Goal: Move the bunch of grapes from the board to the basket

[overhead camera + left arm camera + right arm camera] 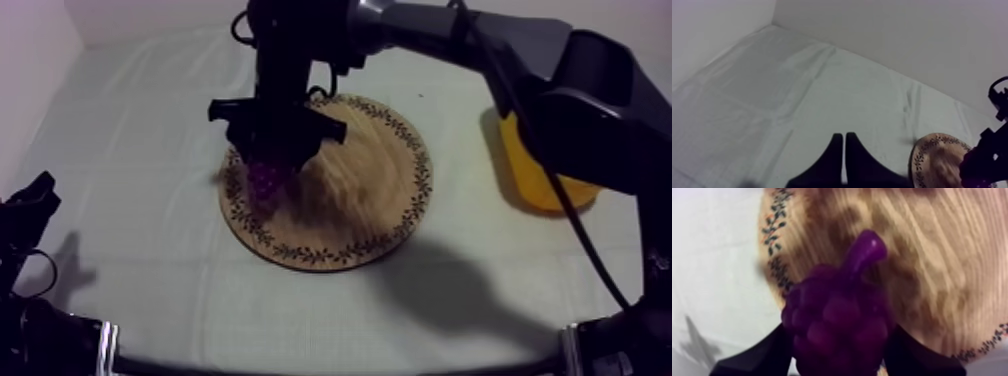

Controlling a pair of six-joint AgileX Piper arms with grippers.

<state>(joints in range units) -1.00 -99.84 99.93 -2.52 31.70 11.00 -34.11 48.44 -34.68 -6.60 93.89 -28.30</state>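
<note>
A purple bunch of grapes (265, 181) is over the left part of the round wooden board (365, 200), close to its patterned rim. My right gripper (268, 170) reaches down from the upper right and is shut on the grapes. In the right wrist view the grapes (837, 320) sit between the two black fingers (764, 355), stem pointing toward the board (932, 263). Whether the bunch still touches the board I cannot tell. The yellow basket (532, 175) stands at the right, partly hidden behind the right arm. My left gripper (843, 147) is shut on nothing, low at the left (30, 205).
The grey-white cloth (140, 150) covers the table, with white walls at the back and left. In the left wrist view the board's rim (922, 155) lies beside the right arm's dark gripper (982, 160). Open cloth lies left of and in front of the board.
</note>
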